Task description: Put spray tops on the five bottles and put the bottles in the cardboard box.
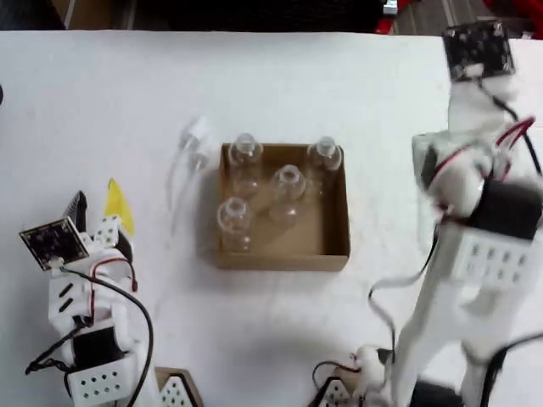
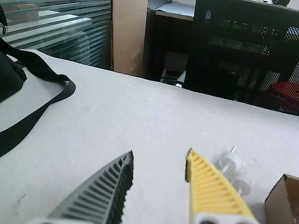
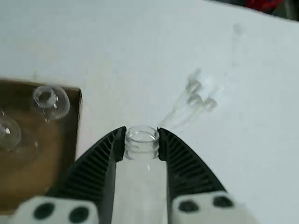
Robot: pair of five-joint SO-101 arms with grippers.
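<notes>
A cardboard box (image 1: 335, 254) stands mid-table with several clear, capless bottles upright inside, one of them (image 1: 287, 182) near its centre. Just beyond its corner lie clear spray tops (image 1: 192, 142), also seen as spray tops (image 2: 232, 167) and spray tops (image 3: 195, 92). My right gripper (image 3: 141, 136) is shut on the neck of another clear bottle (image 3: 141, 140), held above the table beside the box wall (image 3: 78, 119). The right arm (image 1: 475, 212) rises to the right of the box. My left gripper (image 2: 159, 161) is open with nothing between its fingers, low over the table at the front left, with the spray tops ahead of it.
A black bag with a strap (image 2: 32, 102) lies on the table far off in the left wrist view. Beyond the table edge stand a black mesh chair (image 2: 243, 51) and a cardboard panel (image 2: 128, 32). Cables (image 1: 136, 305) trail from both arm bases.
</notes>
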